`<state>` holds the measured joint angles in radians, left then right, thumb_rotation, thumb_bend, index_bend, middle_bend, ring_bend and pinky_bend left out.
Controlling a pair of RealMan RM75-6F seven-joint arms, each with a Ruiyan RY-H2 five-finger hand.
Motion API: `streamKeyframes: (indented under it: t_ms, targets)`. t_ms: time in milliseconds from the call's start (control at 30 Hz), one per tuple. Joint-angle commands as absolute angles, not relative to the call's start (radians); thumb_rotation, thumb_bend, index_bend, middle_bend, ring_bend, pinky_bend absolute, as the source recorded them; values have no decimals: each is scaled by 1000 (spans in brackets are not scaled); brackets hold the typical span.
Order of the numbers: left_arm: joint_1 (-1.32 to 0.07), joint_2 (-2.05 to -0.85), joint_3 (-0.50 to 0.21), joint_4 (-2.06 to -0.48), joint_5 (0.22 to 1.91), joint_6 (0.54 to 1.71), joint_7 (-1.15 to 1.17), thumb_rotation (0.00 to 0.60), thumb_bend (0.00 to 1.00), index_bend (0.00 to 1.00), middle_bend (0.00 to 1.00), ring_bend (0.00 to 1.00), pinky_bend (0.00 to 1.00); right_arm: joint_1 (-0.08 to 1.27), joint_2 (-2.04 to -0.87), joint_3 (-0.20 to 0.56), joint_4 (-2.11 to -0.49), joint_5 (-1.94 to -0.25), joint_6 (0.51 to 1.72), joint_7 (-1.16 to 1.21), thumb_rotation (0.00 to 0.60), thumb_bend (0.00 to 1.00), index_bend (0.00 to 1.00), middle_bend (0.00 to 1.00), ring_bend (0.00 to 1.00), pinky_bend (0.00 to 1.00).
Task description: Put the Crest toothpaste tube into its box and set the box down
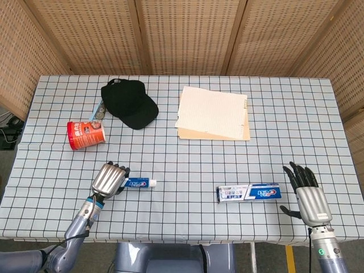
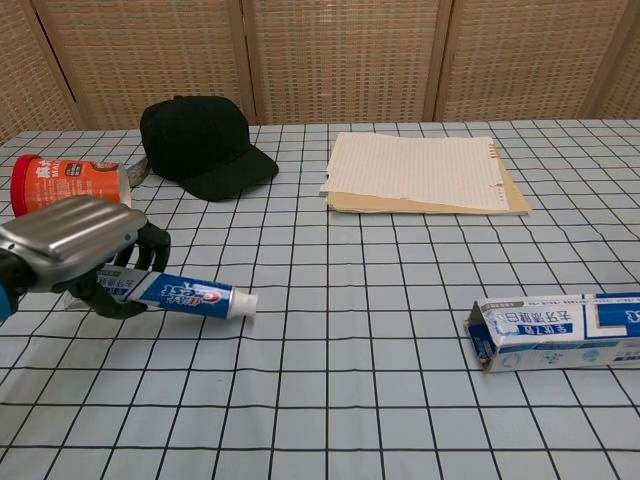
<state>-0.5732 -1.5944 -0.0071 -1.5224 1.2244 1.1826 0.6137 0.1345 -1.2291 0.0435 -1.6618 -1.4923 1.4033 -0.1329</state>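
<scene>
The Crest toothpaste tube (image 1: pixel 137 183) (image 2: pixel 190 293) is blue and white with a white cap pointing right. My left hand (image 1: pixel 108 179) (image 2: pixel 78 245) grips its flat end, and the tube hangs just above the checked cloth at the front left. The toothpaste box (image 1: pixel 248 193) (image 2: pixel 556 331) lies flat at the front right, its open end facing left. My right hand (image 1: pixel 307 194) stays open beside the box's right end, fingers spread, touching nothing; the chest view does not show it.
A red cup (image 1: pixel 86 135) (image 2: pixel 66 184) lies on its side at the left. A black cap (image 1: pixel 129 102) (image 2: pixel 202 145) and a notepad on a folder (image 1: pixel 212 113) (image 2: pixel 421 174) sit at the back. The checked tablecloth (image 1: pixel 187 165) covers the table.
</scene>
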Motion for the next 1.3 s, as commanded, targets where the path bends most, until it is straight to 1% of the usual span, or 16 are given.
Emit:
streamKeyframes:
  t_ms: [33, 233, 433, 600, 867, 1100, 1300]
  targets:
    - [-565, -1563, -8, -1520, 1260, 1197, 578, 600, 419, 889, 594, 545, 462, 136, -1231, 40, -1663, -1495, 1399, -136, 600, 129, 65, 0, 0, 0]
    - [-549, -1491, -13, -1539, 1323, 1224, 500, 600, 419, 890, 594, 545, 462, 149, -1243, 30, -1675, -1494, 1365, -143, 600, 129, 93, 0, 0, 0]
    - [-531, -1431, -25, -1565, 1357, 1248, 431, 600, 419, 891, 595, 545, 462, 177, -1258, 37, -1713, -1473, 1317, -185, 600, 130, 150, 0, 0, 0]
    - [-519, -1387, -35, -1586, 1376, 1258, 385, 600, 419, 891, 594, 545, 462, 219, -1270, 54, -1772, -1384, 1227, -267, 600, 133, 180, 0, 0, 0]
    - [-506, -1364, -36, -1583, 1398, 1254, 348, 600, 418, 891, 594, 545, 462, 290, -1316, 95, -1778, -1229, 1121, -339, 600, 135, 186, 0, 0, 0]
    - [-500, -1363, -45, -1568, 1404, 1248, 329, 600, 418, 891, 594, 545, 462, 328, -1340, 109, -1742, -1145, 1080, -366, 600, 138, 212, 0, 0, 2]
    - [-497, -1366, -49, -1564, 1407, 1242, 331, 600, 418, 891, 594, 545, 462, 345, -1358, 105, -1705, -1101, 1055, -360, 600, 141, 248, 8, 0, 27]
